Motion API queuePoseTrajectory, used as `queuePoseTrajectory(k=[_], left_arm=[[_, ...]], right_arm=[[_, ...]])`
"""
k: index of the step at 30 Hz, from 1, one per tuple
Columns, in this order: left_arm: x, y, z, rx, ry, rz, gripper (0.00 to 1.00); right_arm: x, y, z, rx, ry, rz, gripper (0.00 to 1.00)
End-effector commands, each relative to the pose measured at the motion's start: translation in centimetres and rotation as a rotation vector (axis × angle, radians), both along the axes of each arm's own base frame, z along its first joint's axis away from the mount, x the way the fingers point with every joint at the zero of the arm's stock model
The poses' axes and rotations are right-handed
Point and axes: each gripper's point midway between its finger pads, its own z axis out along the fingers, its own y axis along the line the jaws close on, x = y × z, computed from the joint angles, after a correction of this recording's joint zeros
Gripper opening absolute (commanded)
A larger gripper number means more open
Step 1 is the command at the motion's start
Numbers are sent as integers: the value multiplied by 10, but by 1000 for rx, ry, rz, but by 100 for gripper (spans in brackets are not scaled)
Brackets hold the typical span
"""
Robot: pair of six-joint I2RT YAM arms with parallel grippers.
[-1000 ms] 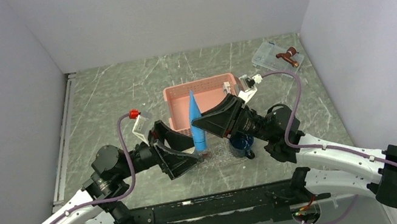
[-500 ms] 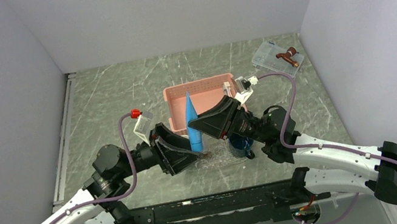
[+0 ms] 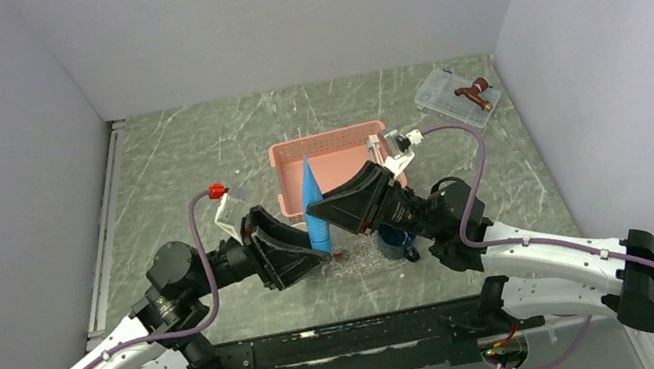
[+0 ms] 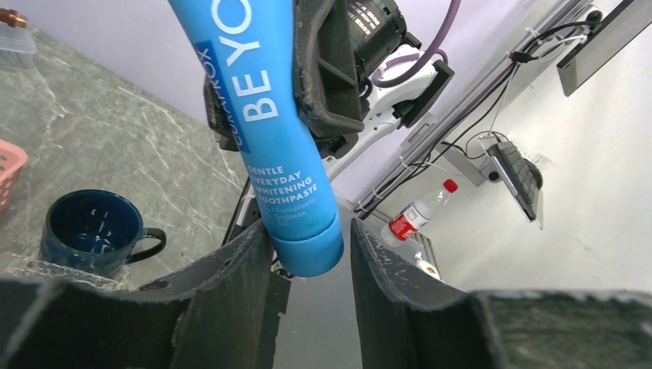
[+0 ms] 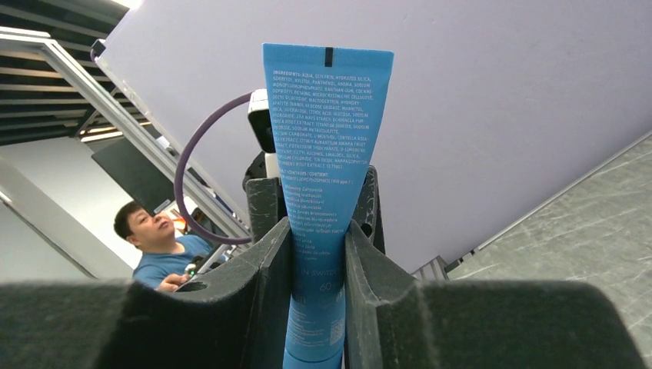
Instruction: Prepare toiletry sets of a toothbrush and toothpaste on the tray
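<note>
- Top view: bright, even, diffuse light from overhead, no hot spots. Soft, short shadows on the table [image 3: 186, 158]. Focus sharp across the frame.
- Left wrist view: lettering on the toothpaste [image 4: 269, 131] crisp. The left gripper's fingers [image 4: 231, 307] are dark and slightly soft in the foreground. The background at right is bright, close to washed out.
- Right wrist view: small print on the toothpaste legible. The right gripper's fingers [image 5: 254, 307] are underexposed, surface detail lost. Glare at the top left corner. The person [image 5: 154, 238] in the background is soft.

High rear overview, both wrist views close, sharing the toothpaste [image 4: 261, 115]
</note>
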Motion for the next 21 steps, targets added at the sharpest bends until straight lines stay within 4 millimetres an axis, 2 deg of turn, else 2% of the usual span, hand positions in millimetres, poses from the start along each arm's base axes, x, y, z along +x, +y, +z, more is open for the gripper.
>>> queuePoseTrajectory(k=[1, 8, 10, 12, 15, 18, 21], left_arm=[[-1, 8, 32, -69, -69, 21, 41], [3, 6, 25, -39, -53, 38, 18], [3, 6, 24, -38, -52, 41, 8], [3, 7, 23, -35, -52, 43, 0], [5, 7, 21, -20, -49, 55, 0], [11, 9, 13, 22, -33, 92, 0], [21, 12, 0, 106, -7, 148, 0]], right_arm=[[-4, -7, 22, 57, -62, -28, 30], [-7, -9, 17, 38, -72, -38, 34], [-8, -9, 15, 27, -77, -41, 39], [-8, -10, 14, 17, -81, -44, 49], [-10, -12, 11, -3, -87, -48, 62], [-12, -16, 14, -28, -106, -57, 66], [-9, -17, 9, -114, -116, -87, 69]])
